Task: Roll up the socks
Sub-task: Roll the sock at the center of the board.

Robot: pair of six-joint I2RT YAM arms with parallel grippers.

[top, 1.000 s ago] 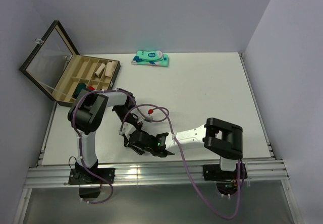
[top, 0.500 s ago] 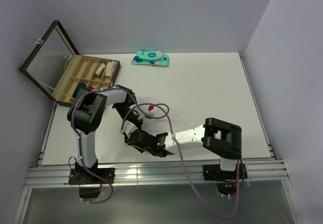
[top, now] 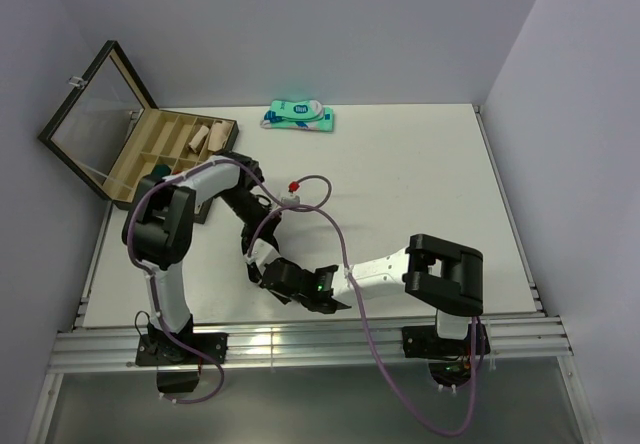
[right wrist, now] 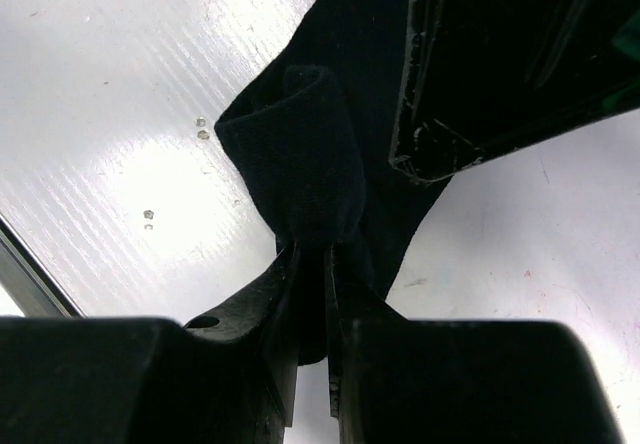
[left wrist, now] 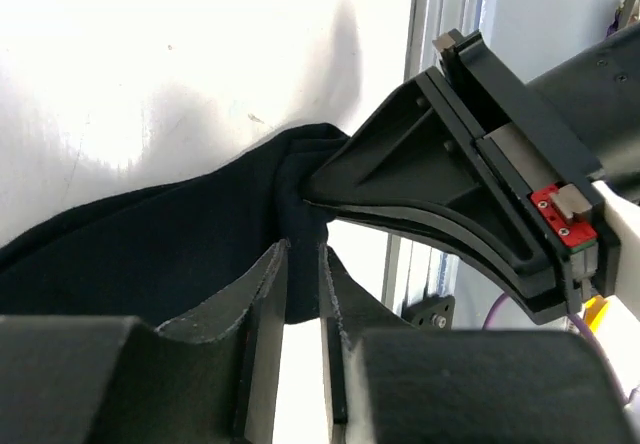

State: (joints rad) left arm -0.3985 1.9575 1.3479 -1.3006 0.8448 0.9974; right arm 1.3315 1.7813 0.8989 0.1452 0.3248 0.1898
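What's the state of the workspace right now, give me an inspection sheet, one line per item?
Surface: white table, small specks near the sock.
Job's things: black sock bunched by the near edge; second sock not seen.
Clutter: teal-and-white packet at far edge; open box far left, beige rolls inside.
Hands: right hand pinching a fold of the sock; left hand narrowly parted at it, grip unclear.
Cables: purple cable looping over the table.
Surroundings: plain walls; metal rail along near edge.

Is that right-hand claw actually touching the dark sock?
Touching. The right wrist view shows the right gripper pinched shut on a raised fold of the dark sock, with fabric between its fingers.
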